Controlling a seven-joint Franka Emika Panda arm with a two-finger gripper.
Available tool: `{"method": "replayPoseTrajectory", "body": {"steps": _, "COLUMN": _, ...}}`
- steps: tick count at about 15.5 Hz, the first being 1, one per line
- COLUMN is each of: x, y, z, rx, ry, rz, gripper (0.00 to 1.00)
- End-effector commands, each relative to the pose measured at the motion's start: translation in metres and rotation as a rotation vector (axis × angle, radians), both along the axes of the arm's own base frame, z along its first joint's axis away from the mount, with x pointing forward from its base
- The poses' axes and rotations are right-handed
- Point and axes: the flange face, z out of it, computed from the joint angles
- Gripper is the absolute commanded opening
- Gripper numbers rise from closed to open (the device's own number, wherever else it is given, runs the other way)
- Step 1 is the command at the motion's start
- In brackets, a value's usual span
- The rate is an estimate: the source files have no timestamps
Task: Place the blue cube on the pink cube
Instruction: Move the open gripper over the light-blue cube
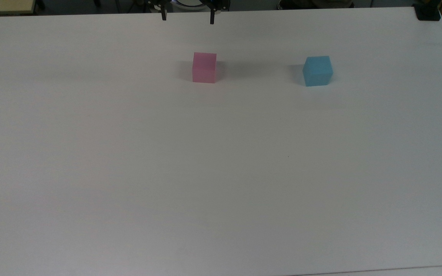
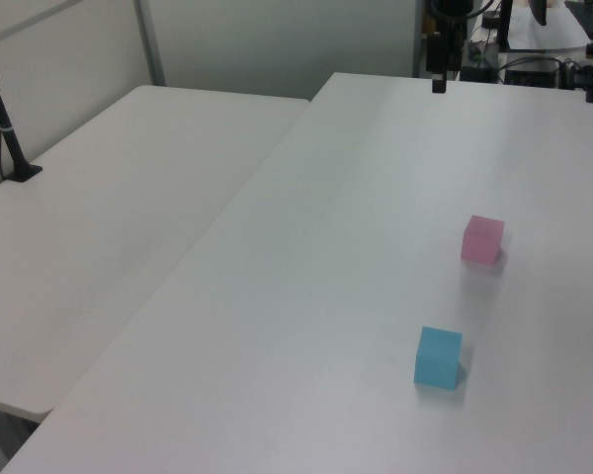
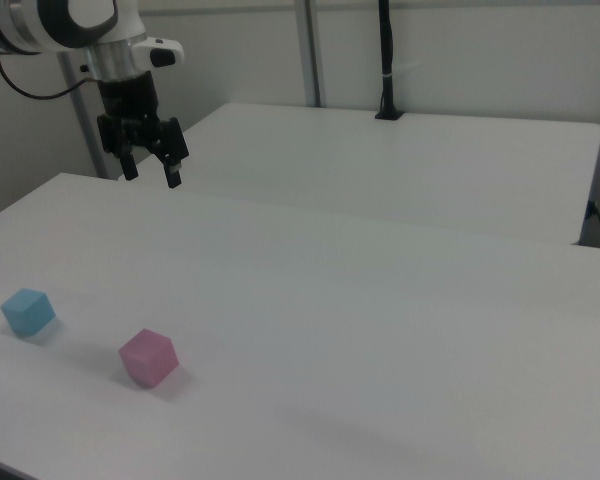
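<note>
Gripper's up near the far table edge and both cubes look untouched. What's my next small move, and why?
Probably carry the open gripper across to above the blue cube, toward the top view's right. It hangs empty, nearer the pink cube, and the blue cube sits apart on the table, not yet grasped.

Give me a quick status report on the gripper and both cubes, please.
Gripper open, empty, high over the table's far edge. Blue cube on the table, apart from pink cube, not stacked. Nothing between them.
</note>
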Motion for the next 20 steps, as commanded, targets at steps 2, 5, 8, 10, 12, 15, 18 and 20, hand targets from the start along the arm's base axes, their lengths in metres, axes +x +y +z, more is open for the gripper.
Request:
{"method": "replayPoseTrajectory", "body": {"steps": 2, "x": -0.006, "y": -0.006, "z": 0.006, "rx": 0.019, "ry": -0.025, "rz": -0.019, "gripper": 1.0}}
{"method": "replayPoseTrajectory", "body": {"steps": 5, "x": -0.006, "y": -0.006, "z": 0.006, "rx": 0.02, "ry": -0.026, "rz": -0.019, "gripper": 1.0}}
{"method": "replayPoseTrajectory", "body": {"steps": 8, "x": -0.006, "y": -0.005, "z": 0.006, "rx": 0.02, "ry": -0.026, "rz": -0.014, "gripper": 1.0}}
{"method": "replayPoseTrajectory", "body": {"steps": 10, "x": -0.006, "y": -0.004, "z": 0.005, "rx": 0.02, "ry": -0.025, "rz": -0.012, "gripper": 1.0}}
{"method": "replayPoseTrajectory", "body": {"steps": 12, "x": -0.007, "y": 0.0, "z": 0.004, "rx": 0.02, "ry": -0.02, "rz": -0.005, "gripper": 1.0}}
{"method": "replayPoseTrajectory", "body": {"steps": 15, "x": -0.013, "y": 0.02, "z": 0.008, "rx": 0.025, "ry": -0.024, "rz": 0.021, "gripper": 1.0}}
{"method": "replayPoseTrajectory", "body": {"steps": 18, "x": -0.023, "y": 0.067, "z": 0.011, "rx": 0.051, "ry": -0.018, "rz": 0.067, "gripper": 1.0}}
{"method": "replayPoseTrajectory", "body": {"steps": 20, "x": -0.034, "y": 0.101, "z": 0.016, "rx": 0.059, "ry": -0.027, "rz": 0.042, "gripper": 1.0}}
